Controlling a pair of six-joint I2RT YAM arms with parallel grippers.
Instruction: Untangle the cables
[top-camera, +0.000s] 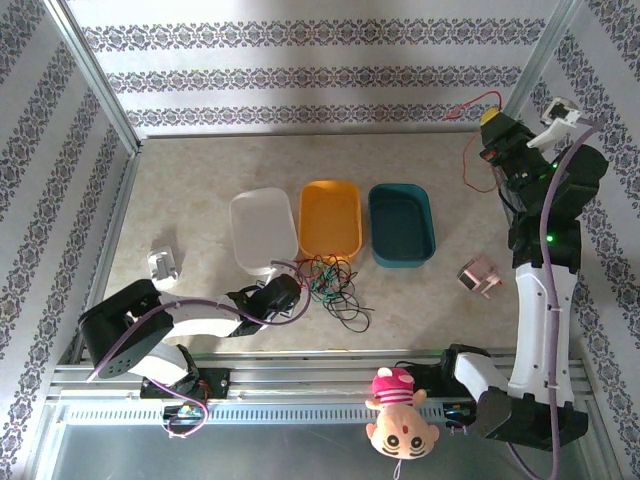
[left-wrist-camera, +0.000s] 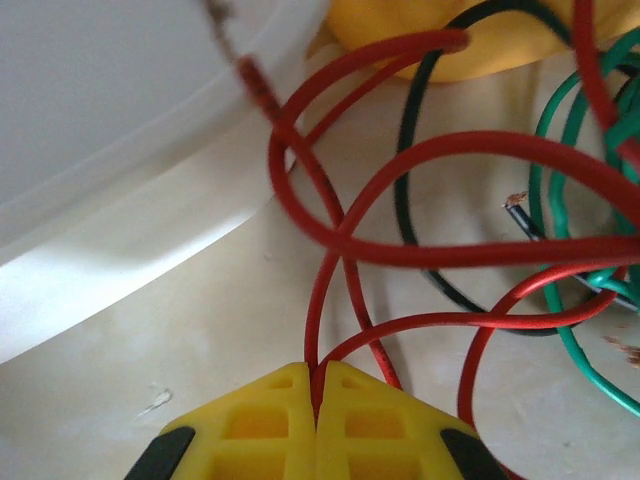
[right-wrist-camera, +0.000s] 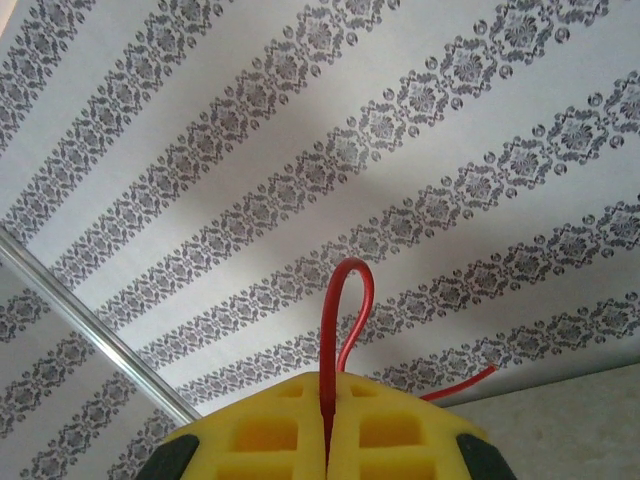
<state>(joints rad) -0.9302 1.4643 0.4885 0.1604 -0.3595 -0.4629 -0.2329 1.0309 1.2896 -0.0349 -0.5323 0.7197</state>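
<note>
At tangle, with left gripper clenched on red loop, right gripper clamping red wire aloft: pull slowly, no jerks.

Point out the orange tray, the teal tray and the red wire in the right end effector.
orange tray (top-camera: 330, 215), top view, bare floor.
teal tray (top-camera: 401, 222), top view, bare floor.
red wire (right-wrist-camera: 328, 350), right wrist view, loop's left strand.

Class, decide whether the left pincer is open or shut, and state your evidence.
Shut. In the left wrist view, the left pincer has its yellow fingers pressed together, with a red cable pinched in the seam.
</note>
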